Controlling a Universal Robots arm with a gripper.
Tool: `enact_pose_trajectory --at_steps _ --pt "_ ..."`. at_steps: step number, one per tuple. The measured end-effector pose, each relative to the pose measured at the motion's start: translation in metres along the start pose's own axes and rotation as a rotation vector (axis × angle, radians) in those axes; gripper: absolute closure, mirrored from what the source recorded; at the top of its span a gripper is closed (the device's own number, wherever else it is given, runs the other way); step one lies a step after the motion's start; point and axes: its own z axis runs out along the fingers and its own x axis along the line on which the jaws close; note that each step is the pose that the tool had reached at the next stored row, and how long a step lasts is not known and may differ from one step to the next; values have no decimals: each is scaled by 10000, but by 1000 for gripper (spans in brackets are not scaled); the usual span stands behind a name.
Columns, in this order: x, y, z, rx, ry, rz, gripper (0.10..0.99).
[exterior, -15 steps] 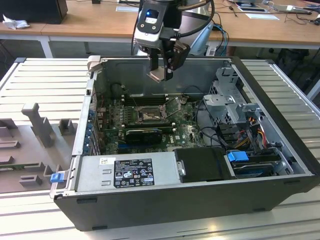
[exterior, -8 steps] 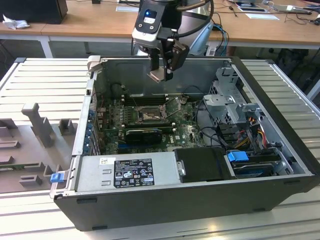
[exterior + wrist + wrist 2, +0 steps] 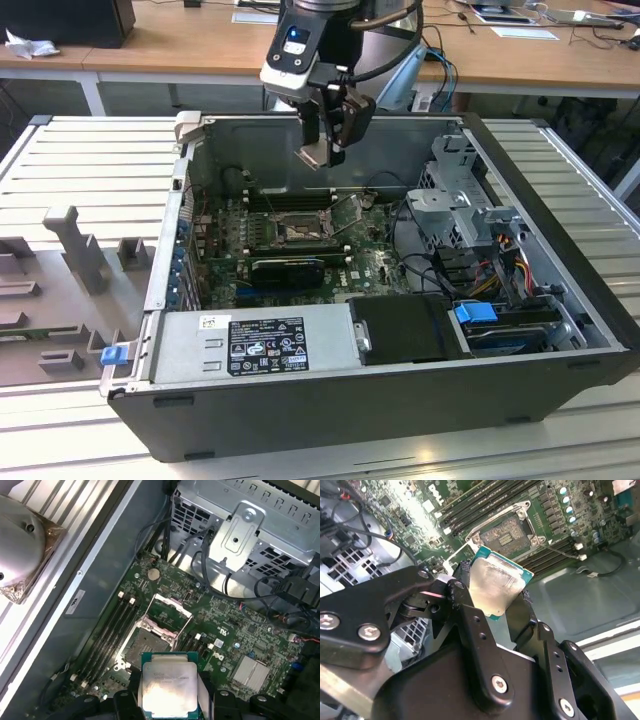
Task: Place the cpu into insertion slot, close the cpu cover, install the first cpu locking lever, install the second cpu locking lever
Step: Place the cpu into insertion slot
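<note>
Currently the gripper (image 3: 495, 594) is clamped on the cpu (image 3: 497, 584), one black finger on each of two opposite edges, the pale metal top and thin green rim showing between them in both wrist views. In the exterior view the chip hangs above the open computer case (image 3: 400, 395), near its far wall and well clear of the motherboard (image 3: 375, 262). Its face looks angled against the board, not flat to it.

Beneath it, the insertion slot (image 3: 144, 645) sits near the middle of the motherboard, between two banks of memory slots (image 3: 106, 632), and its brownish contact field is bare. The cpu cover (image 3: 173, 605) stands tipped up from the slot's edge nearest the drive cage (image 3: 250, 525), so the opening is free.

The step in hand seems to be placing the chip, barely begun. Doing it well likely means:
- bringing the chip level with the board
- squaring its edges to the socket frame while it is well above
- descending straight, without sliding over the contacts
- keeping clear of the raised cover and the cables at the drive-cage side
- letting go only once the chip lies flat inside the frame
</note>
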Motion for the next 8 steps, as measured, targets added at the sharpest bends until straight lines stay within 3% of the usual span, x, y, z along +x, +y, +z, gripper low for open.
enact_pose_trajectory --at_steps 8 --pt "-1 -5 59 -23 -145 1500 557"
